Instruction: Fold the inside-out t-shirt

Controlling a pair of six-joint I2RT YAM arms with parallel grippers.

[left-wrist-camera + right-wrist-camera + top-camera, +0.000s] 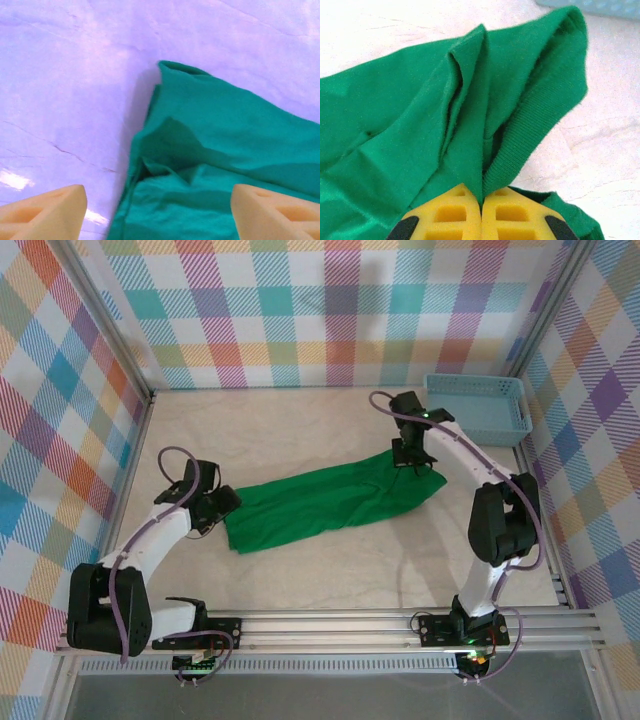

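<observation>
The bright green t-shirt [330, 502] lies stretched in a long crumpled band across the middle of the table. My right gripper [410, 462] is shut on its right end, where the ribbed collar [530, 135] and a fold of cloth are pinched between the yellow pads [455, 215]. My left gripper [218, 508] hovers at the shirt's left end, open, its two pads [45, 212] wide apart. One pad is over bare table, the other over the green fabric [220, 145], with nothing gripped.
A light blue plastic basket [477, 408] stands at the back right corner. Checked walls enclose the table on three sides. A metal rail [330, 625] runs along the near edge. Bare tabletop [300, 420] lies behind the shirt.
</observation>
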